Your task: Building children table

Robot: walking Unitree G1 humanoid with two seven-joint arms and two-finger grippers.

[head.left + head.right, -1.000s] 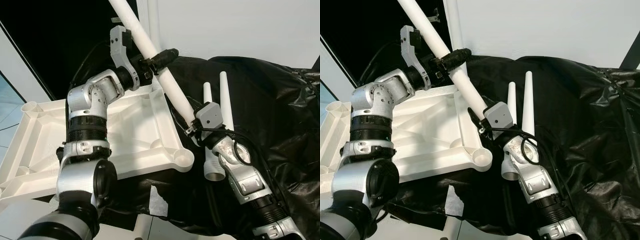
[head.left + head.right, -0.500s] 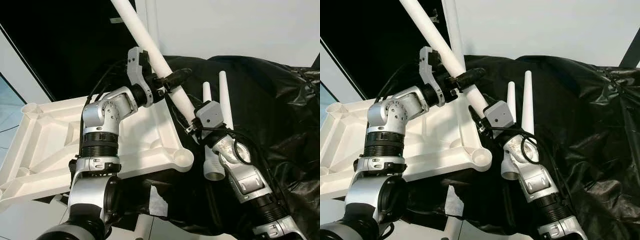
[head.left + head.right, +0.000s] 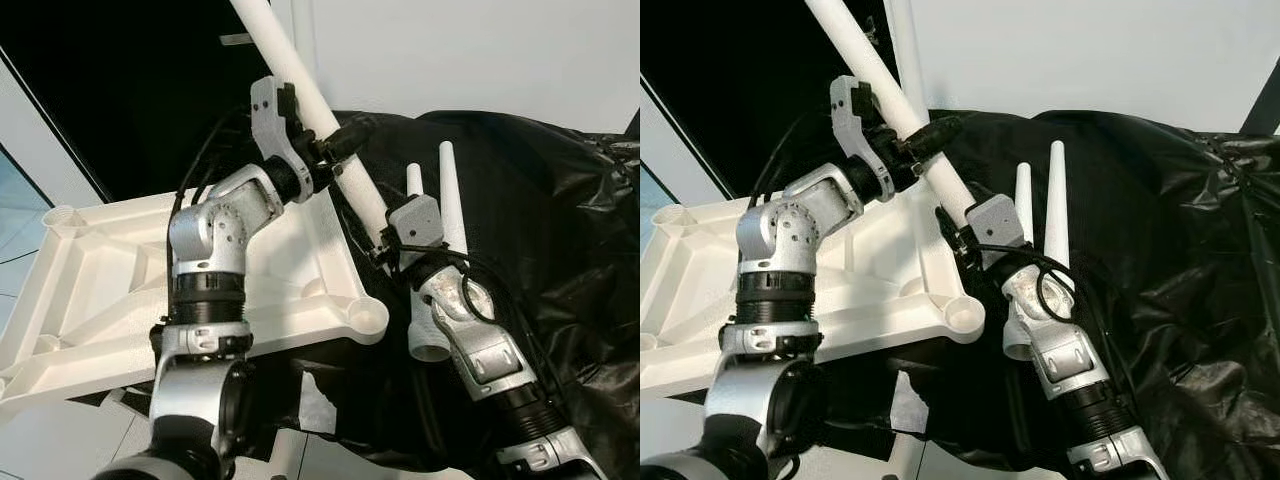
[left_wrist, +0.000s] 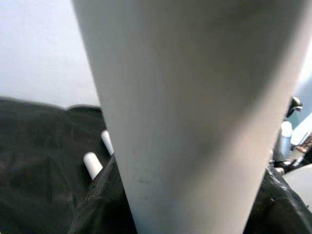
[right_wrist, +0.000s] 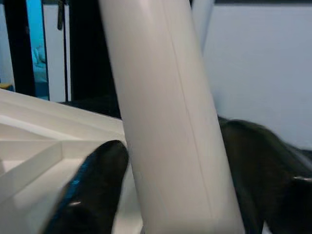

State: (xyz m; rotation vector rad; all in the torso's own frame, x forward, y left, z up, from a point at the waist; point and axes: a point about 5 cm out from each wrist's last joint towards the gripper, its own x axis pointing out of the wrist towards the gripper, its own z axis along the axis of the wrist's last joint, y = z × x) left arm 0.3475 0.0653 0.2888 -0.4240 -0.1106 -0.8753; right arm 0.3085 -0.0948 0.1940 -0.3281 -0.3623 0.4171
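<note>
- The upturned white tabletop lies beside the black sheet.
- A long white leg slants above its corner socket.
- Left tool clamps the leg higher up; right tool grips it lower down.
- Two spare legs rest on the sheet.

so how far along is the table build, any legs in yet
None visibly in: the upside-down white tabletop shows open corner sockets. In hand: both the left gripper and right gripper clamp one white leg, held slanted above the tabletop. Left: seating it, plus the two spare legs on the black sheet.
</note>
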